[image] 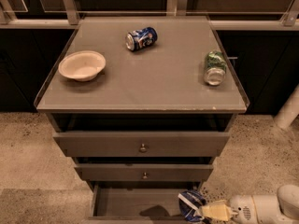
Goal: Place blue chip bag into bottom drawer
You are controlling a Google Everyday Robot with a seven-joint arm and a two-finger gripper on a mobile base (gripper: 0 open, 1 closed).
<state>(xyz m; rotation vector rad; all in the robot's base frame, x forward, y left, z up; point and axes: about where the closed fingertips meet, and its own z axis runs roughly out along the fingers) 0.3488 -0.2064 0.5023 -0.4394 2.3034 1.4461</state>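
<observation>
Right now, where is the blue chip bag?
Low in the camera view, the blue chip bag is at the right end of the bottom drawer, held by the gripper on its right.

I see three things on the cabinet top (pixel 159 85). A bowl (pixel 82 65) sits near the left edge, a soda can (pixel 141 38) lies on its side near the middle of the back edge, and a second can (pixel 215 67) lies close to the right edge. Under the front edge the drawers are stacked: top drawer (pixel 140 143), middle drawer (pixel 145 172), then the bottom drawer (pixel 131 203), pulled out toward me. The chip bag (pixel 190 205) is at the bottom drawer's front right corner, overlapping its right edge. My gripper (pixel 204 212) reaches in from the right, just outside that corner, fingers clamped on the bag's right side. A post (pixel 288 108) stands on the floor well right of the cabinet.
</observation>
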